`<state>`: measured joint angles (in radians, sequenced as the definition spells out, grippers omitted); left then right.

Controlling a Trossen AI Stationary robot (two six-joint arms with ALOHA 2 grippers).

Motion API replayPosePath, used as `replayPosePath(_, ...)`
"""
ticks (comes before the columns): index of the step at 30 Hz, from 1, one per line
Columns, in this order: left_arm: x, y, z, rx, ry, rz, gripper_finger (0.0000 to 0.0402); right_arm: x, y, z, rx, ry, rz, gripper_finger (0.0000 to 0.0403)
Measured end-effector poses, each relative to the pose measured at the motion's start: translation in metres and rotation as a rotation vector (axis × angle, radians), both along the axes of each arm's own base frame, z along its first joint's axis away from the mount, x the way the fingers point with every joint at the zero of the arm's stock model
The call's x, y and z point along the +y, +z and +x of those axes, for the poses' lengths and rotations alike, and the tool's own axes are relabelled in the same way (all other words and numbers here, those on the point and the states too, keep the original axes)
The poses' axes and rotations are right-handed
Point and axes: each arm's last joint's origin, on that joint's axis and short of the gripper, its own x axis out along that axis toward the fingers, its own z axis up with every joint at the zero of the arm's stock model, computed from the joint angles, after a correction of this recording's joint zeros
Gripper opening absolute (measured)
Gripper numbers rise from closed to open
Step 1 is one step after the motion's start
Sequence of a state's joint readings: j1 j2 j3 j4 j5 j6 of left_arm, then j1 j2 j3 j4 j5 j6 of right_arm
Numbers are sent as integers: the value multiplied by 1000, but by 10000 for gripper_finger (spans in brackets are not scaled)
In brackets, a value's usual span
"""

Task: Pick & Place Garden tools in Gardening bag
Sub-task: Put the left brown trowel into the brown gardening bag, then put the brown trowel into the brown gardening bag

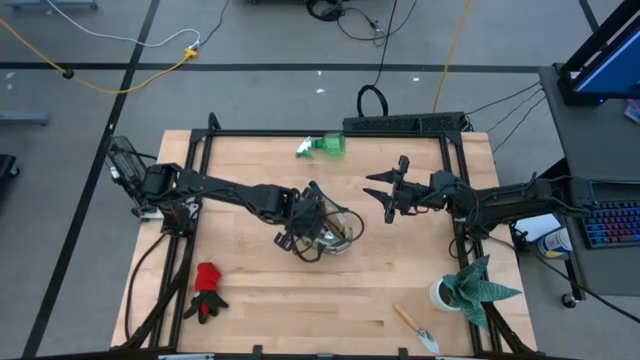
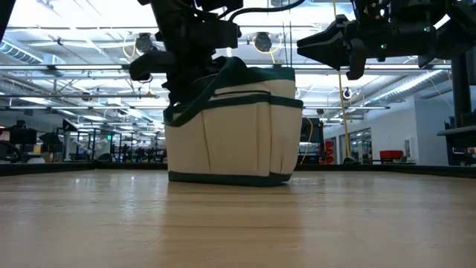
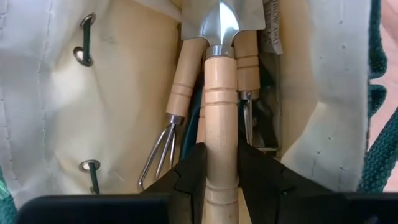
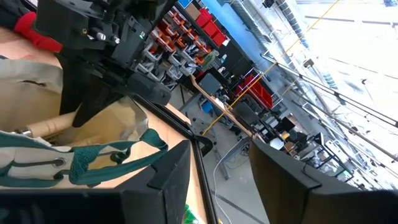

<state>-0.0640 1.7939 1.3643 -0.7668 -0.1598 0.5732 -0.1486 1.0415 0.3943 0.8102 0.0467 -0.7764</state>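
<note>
Your left gripper (image 3: 221,168) sits over the mouth of the cream-and-green fabric gardening bag (image 2: 234,126), its fingers (image 3: 186,177) clamped on the round wooden handle of a silver-bladed trowel (image 3: 221,93). The trowel runs straight ahead of those fingers into the bag, blade end deepest. Just beside it, on one side of the fingers, lies a wooden-handled silver fork-rake (image 3: 168,124) with its tines pointing back toward the gripper; on the other side a second wooden handle (image 3: 247,65) lies against the trowel (what its metal end is cannot be made out).

Your right gripper (image 1: 388,192) hangs above the wooden counter (image 1: 260,310), near the bag on its far side from the left arm, its fingers (image 4: 168,177) spread apart and holding nothing.

Still on the counter, well apart from both sets of fingers: a green spray bottle (image 1: 322,146) lying near the back edge, a red glove (image 1: 207,290) toward the front on the left arm's side, and another wooden-handled silver trowel (image 1: 415,328) near the front on the right arm's side, beside a spiky green plant in a white pot (image 1: 470,290).
</note>
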Motion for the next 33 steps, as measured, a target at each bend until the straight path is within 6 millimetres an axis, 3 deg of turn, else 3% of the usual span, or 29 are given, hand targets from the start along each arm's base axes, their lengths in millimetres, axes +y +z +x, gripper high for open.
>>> replayPosePath(4,4,0,0,-3,14,-2,101,0,0,0,0,0,4,160)
replayPosePath(15,5,1,1,-14,14,-4,219,0,0,0,-14,7,78,160)
replayPosePath(22,-5,1,0,-14,-7,27,227,0,0,0,-37,16,193,160)
replayPosePath(26,-13,5,-2,-14,-55,139,227,1,0,0,-58,31,304,160)
replayPosePath(33,-19,19,-8,-50,-74,272,228,19,-3,2,-21,185,435,160)
